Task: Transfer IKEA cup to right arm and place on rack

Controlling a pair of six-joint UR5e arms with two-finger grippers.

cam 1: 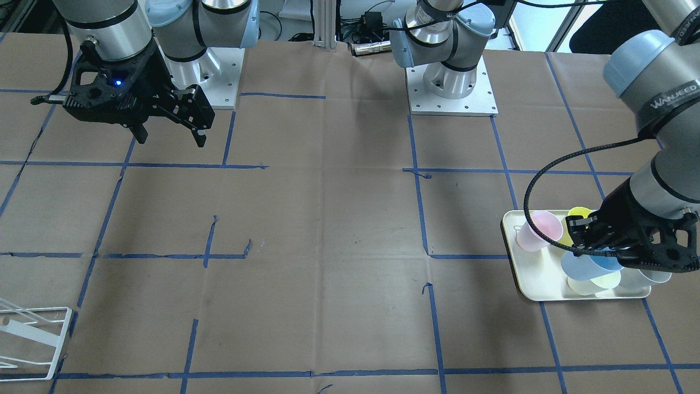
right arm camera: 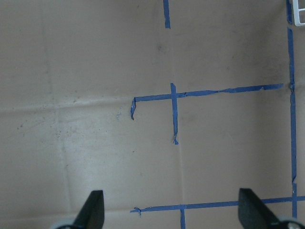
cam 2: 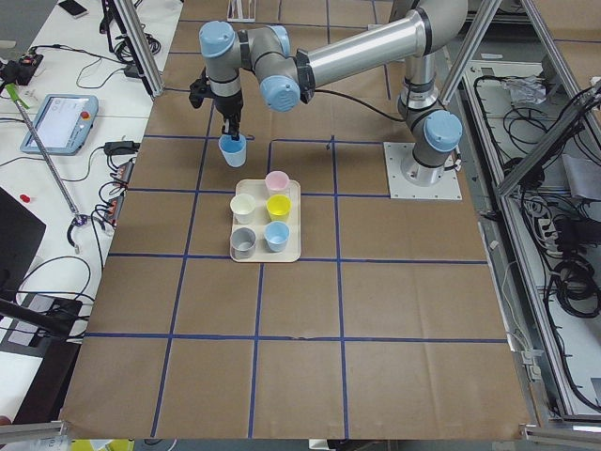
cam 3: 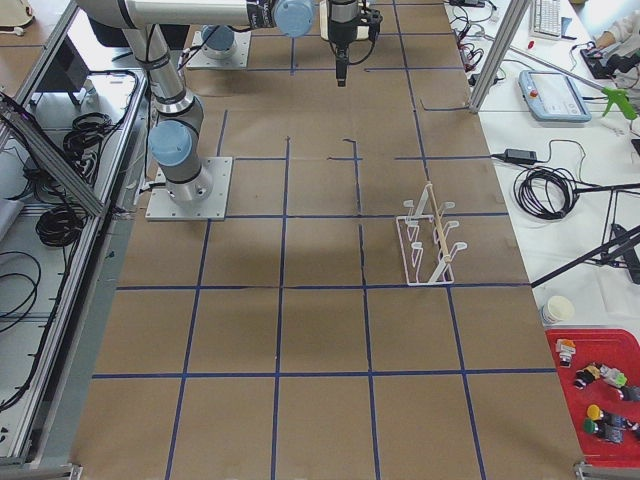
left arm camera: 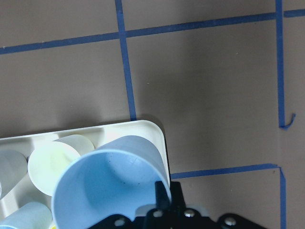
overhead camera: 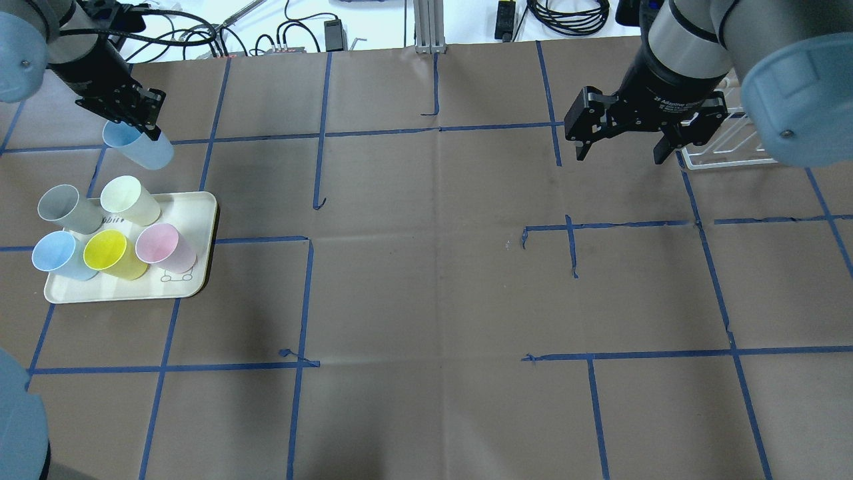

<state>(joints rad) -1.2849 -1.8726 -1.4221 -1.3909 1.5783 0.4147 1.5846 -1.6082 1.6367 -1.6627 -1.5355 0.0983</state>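
Observation:
A light blue IKEA cup (overhead camera: pixel 141 149) hangs tilted above the table just beyond the cream tray (overhead camera: pixel 208 220), with my left gripper (overhead camera: pixel 130 127) shut on its rim. The left wrist view shows the cup (left arm camera: pixel 109 183) from inside, its wall pinched at the gripper (left arm camera: pixel 164 200). The same cup (cam 2: pixel 232 149) also shows in the exterior left view. My right gripper (overhead camera: pixel 620 150) hovers open and empty over bare table on the other side, its fingers wide apart (right arm camera: pixel 174 214). The white wire rack (overhead camera: pixel 733 143) stands just behind that gripper, and shows whole in the exterior right view (cam 3: pixel 430 240).
On the tray lie several more cups: grey (overhead camera: pixel 66 210), pale cream (overhead camera: pixel 130 200), blue (overhead camera: pixel 56 257), yellow (overhead camera: pixel 113 255) and pink (overhead camera: pixel 165 247). Blue tape lines grid the brown paper. Cables and equipment sit past the table's far edge.

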